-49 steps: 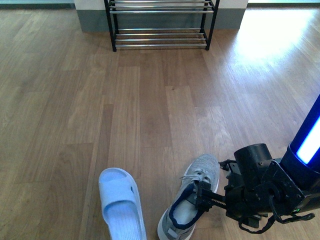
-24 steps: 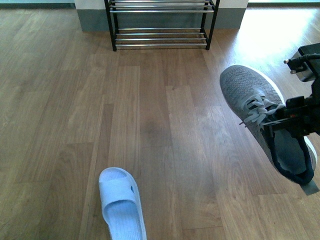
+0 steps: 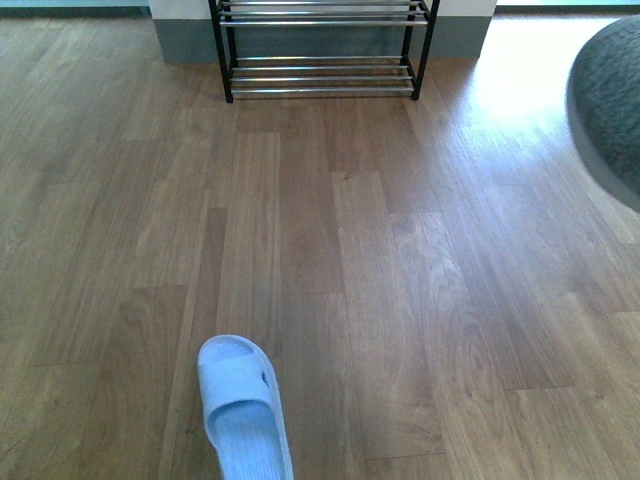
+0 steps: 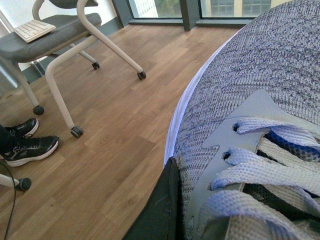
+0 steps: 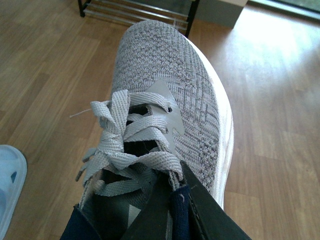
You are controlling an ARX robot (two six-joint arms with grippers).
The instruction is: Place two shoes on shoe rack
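The right pincer (image 5: 175,182) clamps the navy collar of a grey knit sneaker (image 5: 185,100), held above the floor (image 3: 300,250) at the front view's right edge. The left pincer (image 4: 171,200) grips a 2nd sneaker (image 4: 260,65); only 1 black finger shows, pressed to its knit side. A pale-blue ribbed slipper (image 3: 240,405) lies on the smooth planks, well apart from the rod-shelved rack (image 3: 320,75), with open floor between.
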